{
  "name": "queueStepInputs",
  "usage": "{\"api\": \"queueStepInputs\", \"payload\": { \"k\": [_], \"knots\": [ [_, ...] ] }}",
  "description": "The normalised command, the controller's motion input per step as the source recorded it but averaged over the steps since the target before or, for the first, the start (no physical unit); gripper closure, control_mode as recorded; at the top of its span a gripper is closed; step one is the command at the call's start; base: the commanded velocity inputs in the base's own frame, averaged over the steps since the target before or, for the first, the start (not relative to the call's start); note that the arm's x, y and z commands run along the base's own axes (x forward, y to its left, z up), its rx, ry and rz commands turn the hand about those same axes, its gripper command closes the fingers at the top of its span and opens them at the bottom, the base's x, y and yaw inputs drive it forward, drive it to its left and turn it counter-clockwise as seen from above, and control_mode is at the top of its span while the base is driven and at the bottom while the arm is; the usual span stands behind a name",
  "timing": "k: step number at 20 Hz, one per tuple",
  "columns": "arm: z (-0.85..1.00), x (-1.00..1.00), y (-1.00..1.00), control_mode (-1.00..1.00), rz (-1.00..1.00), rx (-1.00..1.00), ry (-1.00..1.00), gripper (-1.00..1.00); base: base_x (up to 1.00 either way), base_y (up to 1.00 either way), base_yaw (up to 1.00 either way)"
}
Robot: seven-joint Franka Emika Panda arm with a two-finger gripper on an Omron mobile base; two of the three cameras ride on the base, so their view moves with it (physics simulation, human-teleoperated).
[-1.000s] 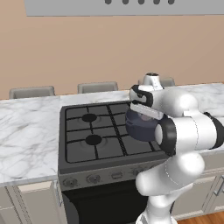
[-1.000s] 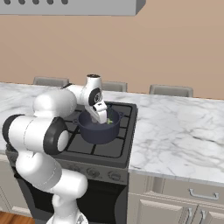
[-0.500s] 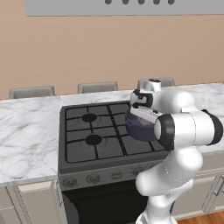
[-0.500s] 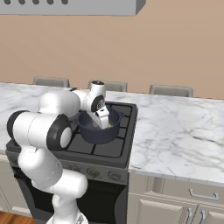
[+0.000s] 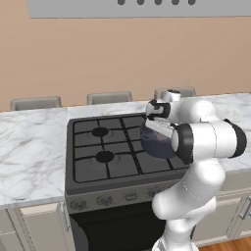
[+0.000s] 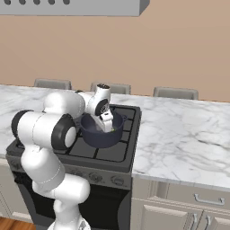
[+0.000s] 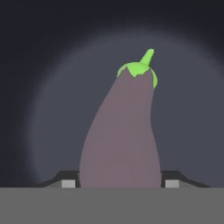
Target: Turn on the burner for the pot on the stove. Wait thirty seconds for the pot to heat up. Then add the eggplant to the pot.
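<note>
Over the stove (image 5: 105, 162), the eggplant (image 7: 120, 140) is clenched by the pincer (image 7: 119, 183) inside the pot (image 6: 102, 134) (an early release risks a bounce out).

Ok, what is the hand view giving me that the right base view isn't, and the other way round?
Hand view: the eggplant up close, dull purple with its green stem cap pointing away, held between the two fingers, against a dark rounded surface that looks like the pot's inside.

Right base view: the whole setting, with the stove, its grates, the marble counter and the white arm reaching down into the pot.

Both: the pot and the gripper at it.
</note>
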Motion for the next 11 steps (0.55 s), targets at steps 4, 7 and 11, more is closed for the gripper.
{"api": "queueStepInputs", "payload": {
  "k": [4, 7, 11],
  "knots": [
    [-0.22, 0.09, -0.03, -1.00, 0.00, 0.05, 0.01, 1.00, 0.00, 0.00, 0.00],
    [-0.28, 0.04, -0.04, -1.00, 0.00, 0.04, 0.01, 1.00, 0.00, 0.00, 0.00],
    [-0.35, 0.12, 0.00, -1.00, 0.00, 0.02, 0.00, 1.00, 0.00, 0.00, 0.00]
  ]
}}
